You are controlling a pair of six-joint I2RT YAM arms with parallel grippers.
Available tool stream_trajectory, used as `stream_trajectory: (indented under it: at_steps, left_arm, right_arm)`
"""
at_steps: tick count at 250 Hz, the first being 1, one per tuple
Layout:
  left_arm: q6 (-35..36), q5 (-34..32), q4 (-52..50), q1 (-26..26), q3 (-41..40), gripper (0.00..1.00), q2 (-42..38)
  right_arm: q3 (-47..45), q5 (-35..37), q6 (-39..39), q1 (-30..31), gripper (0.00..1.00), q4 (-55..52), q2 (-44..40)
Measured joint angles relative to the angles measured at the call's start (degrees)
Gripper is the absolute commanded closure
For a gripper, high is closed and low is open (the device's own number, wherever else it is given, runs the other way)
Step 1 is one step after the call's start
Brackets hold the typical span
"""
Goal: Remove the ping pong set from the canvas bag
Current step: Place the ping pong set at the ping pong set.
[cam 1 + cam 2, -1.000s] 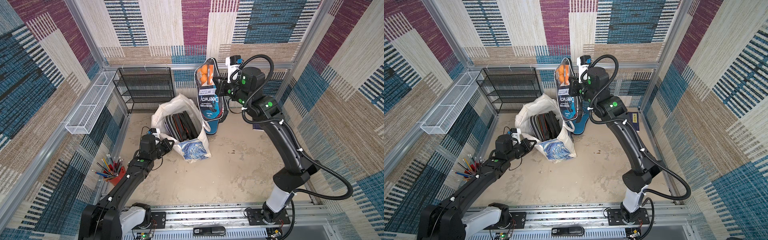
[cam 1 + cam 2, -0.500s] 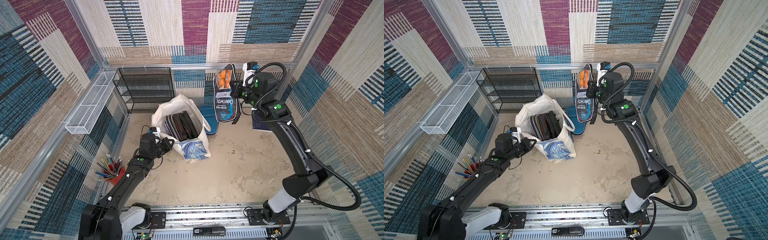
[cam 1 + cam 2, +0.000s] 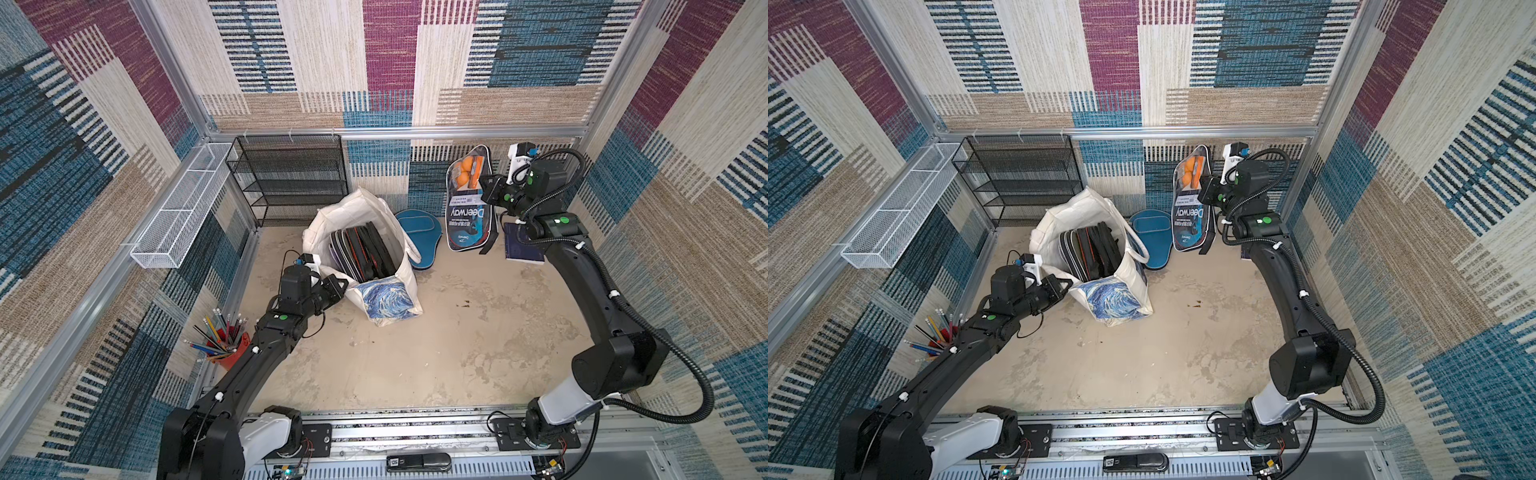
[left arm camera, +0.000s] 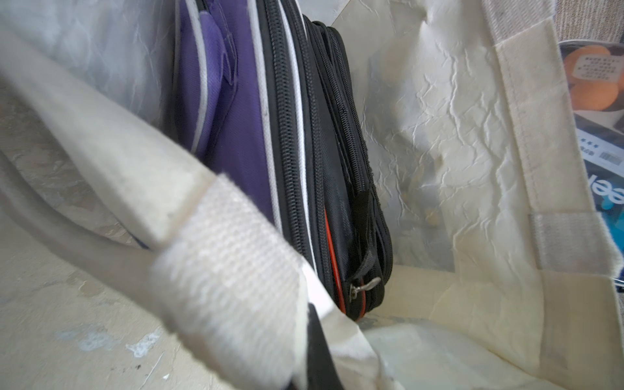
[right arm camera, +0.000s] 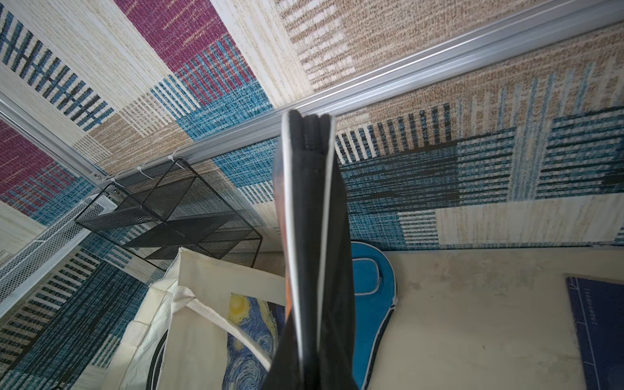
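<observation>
Ping pong set (image 3: pixel 469 199) out of canvas bag (image 3: pixel 405 257), held upright near rear wall, between blue paddle cover (image 3: pixel 422 237) and dark notebook (image 3: pixel 523 249). Right end effector (image 3: pixel 487 192) pinching set's edge. Left end effector (image 3: pixel 337 286) pressed shut on bag strap.

Risks:
- 1-edge pinch on slick packaging may slip.
- Descent may land set on cover or notebook, leaving it tilted.
- Strap release may let bag slump.

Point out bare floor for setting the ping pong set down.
Bare floor between canvas bag and right arm, in front of blue case and notebook. Crowded along the back wall where the ping pong set is.
</observation>
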Motion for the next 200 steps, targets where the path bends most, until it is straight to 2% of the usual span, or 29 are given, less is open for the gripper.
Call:
stream_trajectory:
  at_steps: [200]
  left_arm:
    - [1.1,-1.4,0.5,0.0,-0.5,1.0,0.2]
  right_arm:
    - [-10.8,-12.6,10.3,-7.6,1.0,19.5,10.9]
